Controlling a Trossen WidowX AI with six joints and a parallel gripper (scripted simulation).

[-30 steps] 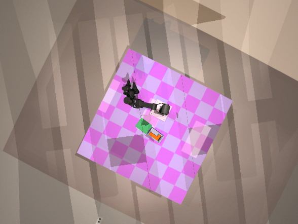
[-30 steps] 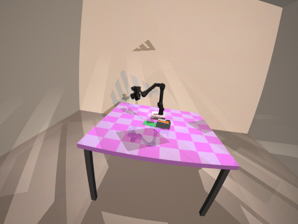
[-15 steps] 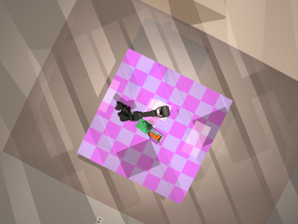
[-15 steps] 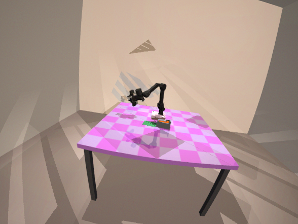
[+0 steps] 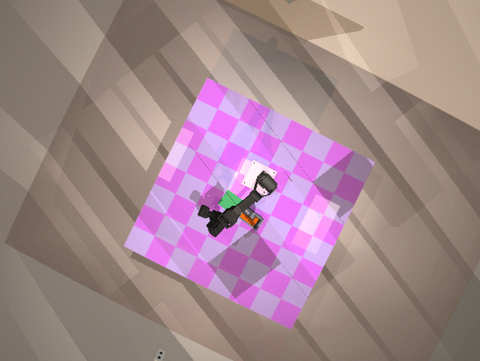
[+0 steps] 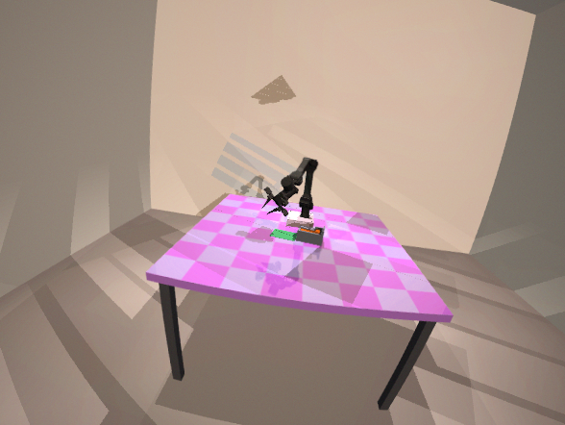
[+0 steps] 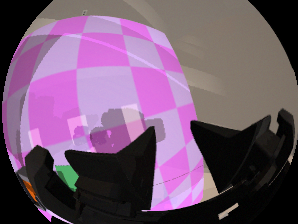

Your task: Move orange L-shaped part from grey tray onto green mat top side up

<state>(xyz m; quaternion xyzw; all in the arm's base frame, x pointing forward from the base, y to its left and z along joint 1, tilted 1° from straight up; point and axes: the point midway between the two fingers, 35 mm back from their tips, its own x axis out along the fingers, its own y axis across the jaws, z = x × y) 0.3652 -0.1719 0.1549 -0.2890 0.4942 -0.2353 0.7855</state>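
The orange L-shaped part [image 5: 250, 218] [image 6: 313, 231] lies in the grey tray [image 5: 259, 216] [image 6: 307, 237] near the middle of the table, partly hidden by my arm in the top view. The green mat [image 5: 225, 200] [image 6: 282, 234] lies right beside the tray. My gripper [image 5: 206, 221] [image 6: 272, 202] [image 7: 173, 127] hangs in the air above the table, off to the side of the mat and away from the tray. Its fingers stand partly open with nothing between them. In the wrist view a bit of the green mat [image 7: 68, 176] and a sliver of orange [image 7: 28, 189] show at the lower left edge.
The pink and lilac chequered table [image 5: 286, 245] [image 6: 216, 269] carries everything. My arm's base stands on a white plate [image 5: 249, 171] [image 6: 300, 220] just behind the mat and tray. The table edges are far from the tray.
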